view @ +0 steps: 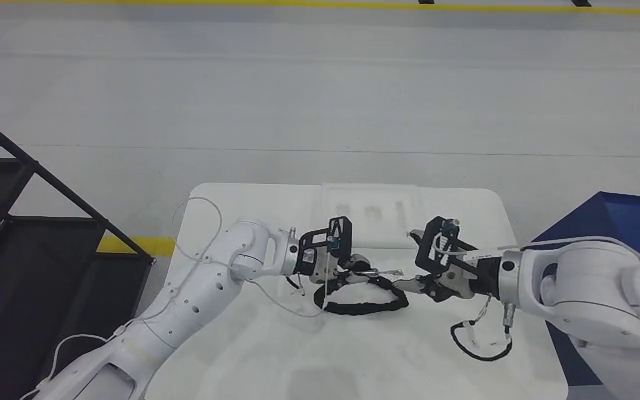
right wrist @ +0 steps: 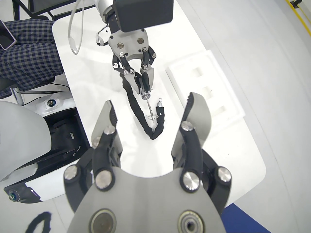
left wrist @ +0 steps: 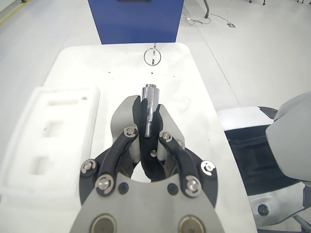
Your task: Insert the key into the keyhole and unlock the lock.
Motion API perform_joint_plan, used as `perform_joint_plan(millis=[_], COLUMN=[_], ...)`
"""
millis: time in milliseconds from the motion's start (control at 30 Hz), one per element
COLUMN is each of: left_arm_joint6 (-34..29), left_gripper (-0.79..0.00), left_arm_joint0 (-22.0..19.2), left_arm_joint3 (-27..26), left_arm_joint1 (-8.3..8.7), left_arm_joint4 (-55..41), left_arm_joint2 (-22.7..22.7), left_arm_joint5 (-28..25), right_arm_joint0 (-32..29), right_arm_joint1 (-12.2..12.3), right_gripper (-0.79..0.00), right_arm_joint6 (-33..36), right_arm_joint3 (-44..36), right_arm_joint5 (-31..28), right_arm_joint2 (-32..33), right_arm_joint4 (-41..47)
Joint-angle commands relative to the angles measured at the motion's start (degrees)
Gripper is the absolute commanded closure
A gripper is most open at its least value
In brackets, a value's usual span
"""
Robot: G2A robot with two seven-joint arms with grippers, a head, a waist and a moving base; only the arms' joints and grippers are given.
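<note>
Metal: one lock (left wrist: pixel 151 95), one key (left wrist: pixel 153 59), one ring (left wrist: pixel 144 57)

left jaws closed, right jaws apart

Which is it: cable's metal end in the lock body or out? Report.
Out: the metal end lies apart from the lock body, which the left gripper holds.

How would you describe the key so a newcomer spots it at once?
Above the white table, the left gripper is shut on a chrome lock cylinder at one end of a black-sleeved cable. The key is the thin metal blade projecting from that cylinder's face. Unlike the cable's stubby chrome pin nearby, it carries a wire ring.
</note>
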Motion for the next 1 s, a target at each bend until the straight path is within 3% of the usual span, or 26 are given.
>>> perform_joint_plan(millis=[0, 433, 500, 533, 767, 967], left_arm_joint6=[-0.87, -3.50, -3.68, -3.86, -3.81, 0.03], left_gripper=[0.000, -0.015, -0.382, -0.785, -0.785, -0.785], left_arm_joint0=[-0.09, -2.05, -2.51, -2.70, -5.11, -7.34], left_arm_joint3=[1.07, 9.49, 10.96, 11.77, 15.36, 16.01], left_arm_joint1=[-0.31, -4.26, -4.95, -5.28, -7.08, -6.66], left_arm_joint4=[0.50, 0.23, 0.15, -0.11, -2.53, -4.97], left_arm_joint2=[1.12, 10.85, 12.12, 12.75, 14.44, 10.28], left_arm_joint5=[0.35, 0.85, 0.68, 0.32, -0.34, -1.47], right_arm_joint0=[-0.42, -2.51, -2.72, -2.82, -2.63, 0.15], right_arm_joint1=[0.06, 0.13, 0.11, 0.09, -0.27, -1.04], right_gripper=[-0.785, -0.785, -0.785, -0.785, -0.785, -0.785], right_arm_joint6=[-0.11, -1.99, -2.32, -2.51, -4.97, -7.62], right_arm_joint3=[-0.28, -0.53, -0.37, -0.27, 1.54, 6.46], right_arm_joint5=[-0.35, -1.79, -1.90, -2.03, -3.93, -8.16], right_arm_joint2=[0.47, 2.06, 2.13, 2.12, 0.68, -2.76], right_arm_joint4=[-0.33, -1.59, -1.68, -1.69, -1.18, -0.24])
